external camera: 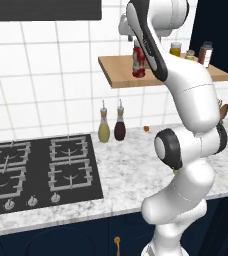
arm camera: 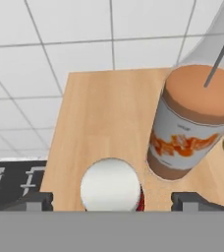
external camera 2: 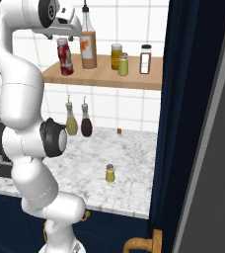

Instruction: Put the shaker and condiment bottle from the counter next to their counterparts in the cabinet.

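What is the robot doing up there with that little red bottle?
The robot is tidying bottles onto the wooden shelf. Its pincer is open, with a fingertip on each side of the red condiment bottle, which stands on the shelf beside the tall orange-labelled bottle. The tiny shaker sits on the marble counter, not put away yet.

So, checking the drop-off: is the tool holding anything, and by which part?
Nothing is held: the tool stands open around the red bottle's cap.
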Robot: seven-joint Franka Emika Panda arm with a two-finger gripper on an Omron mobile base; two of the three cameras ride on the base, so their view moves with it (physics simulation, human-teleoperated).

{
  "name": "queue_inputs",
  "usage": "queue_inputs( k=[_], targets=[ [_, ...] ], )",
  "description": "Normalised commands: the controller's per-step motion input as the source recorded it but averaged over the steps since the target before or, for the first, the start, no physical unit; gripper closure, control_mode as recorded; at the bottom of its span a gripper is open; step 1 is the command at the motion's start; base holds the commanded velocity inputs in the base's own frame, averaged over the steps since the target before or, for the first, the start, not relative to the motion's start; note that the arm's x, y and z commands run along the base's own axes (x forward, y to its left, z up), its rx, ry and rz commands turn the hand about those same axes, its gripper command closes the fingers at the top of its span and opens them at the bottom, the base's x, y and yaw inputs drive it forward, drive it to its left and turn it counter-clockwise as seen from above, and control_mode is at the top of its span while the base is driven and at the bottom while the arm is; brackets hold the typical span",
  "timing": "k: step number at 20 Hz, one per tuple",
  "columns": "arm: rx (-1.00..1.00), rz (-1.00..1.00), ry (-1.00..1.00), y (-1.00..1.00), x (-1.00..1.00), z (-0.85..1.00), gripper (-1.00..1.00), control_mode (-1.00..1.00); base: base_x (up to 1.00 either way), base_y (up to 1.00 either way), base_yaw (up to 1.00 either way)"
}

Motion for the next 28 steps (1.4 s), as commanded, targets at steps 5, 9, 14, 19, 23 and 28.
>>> queue_inputs(
  k=[5, 9, 14, 19, 23, 28],
  targets=[
    [0.00, 0.00, 0.05, 0.00, -0.40, 0.19, -1.00, -1.00, 0.00, 0.00, 0.00],
    [0.00, 0.00, 0.02, 0.00, -0.62, 0.08, -1.00, -1.00, 0.00, 0.00, 0.00],
    [0.00, 0.00, 0.00, 0.00, -0.76, -0.07, -1.00, -1.00, 0.00, 0.00, 0.00],
    [0.00, -0.02, -0.05, -0.03, -0.74, -0.65, -1.00, -1.00, 0.00, 0.00, 0.00],
    [-0.02, -0.09, -0.14, -0.18, -0.75, -0.85, -1.00, -1.00, 0.00, 0.00, 0.00],
    [-0.01, -0.16, -0.19, -0.31, -0.76, -0.79, -1.00, -1.00, 0.00, 0.00, 0.00]
  ],
)
